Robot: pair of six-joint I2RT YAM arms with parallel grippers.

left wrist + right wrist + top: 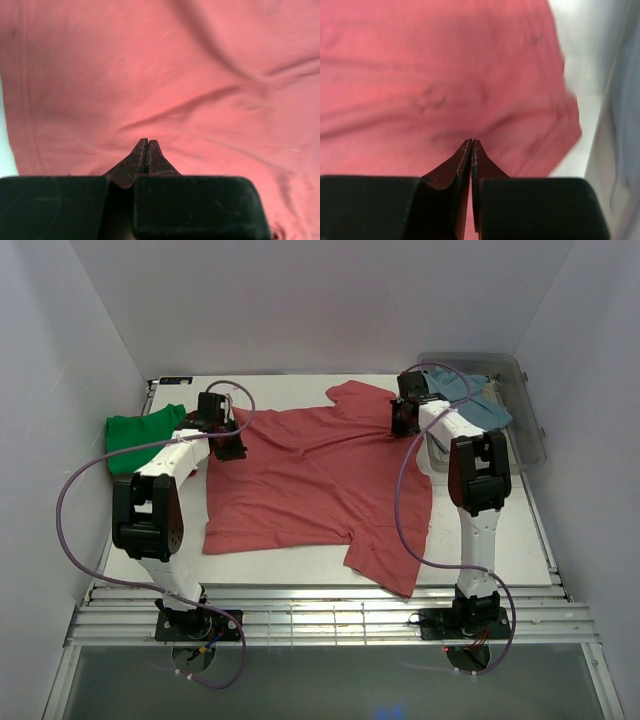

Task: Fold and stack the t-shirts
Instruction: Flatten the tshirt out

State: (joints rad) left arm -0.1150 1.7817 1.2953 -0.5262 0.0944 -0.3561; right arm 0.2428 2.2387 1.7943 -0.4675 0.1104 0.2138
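A salmon-pink t-shirt [320,480] lies spread flat and wrinkled across the middle of the white table, its hem toward the left. My left gripper [230,445] hovers over the shirt's far left hem corner, jaws shut with nothing between them; the left wrist view has the tips [146,141] just above pink cloth [200,75]. My right gripper [403,420] hangs over the shirt's far right shoulder, also shut and empty [471,141], with pink cloth [435,75] below. A green t-shirt [140,430] lies folded at the far left. A light blue t-shirt [470,390] lies inside the bin.
A clear plastic bin [525,425] stands at the far right corner, behind my right arm. White walls close in the table on three sides. Bare table shows beside the shirt's edge [5,150] and near the blue cloth [625,125].
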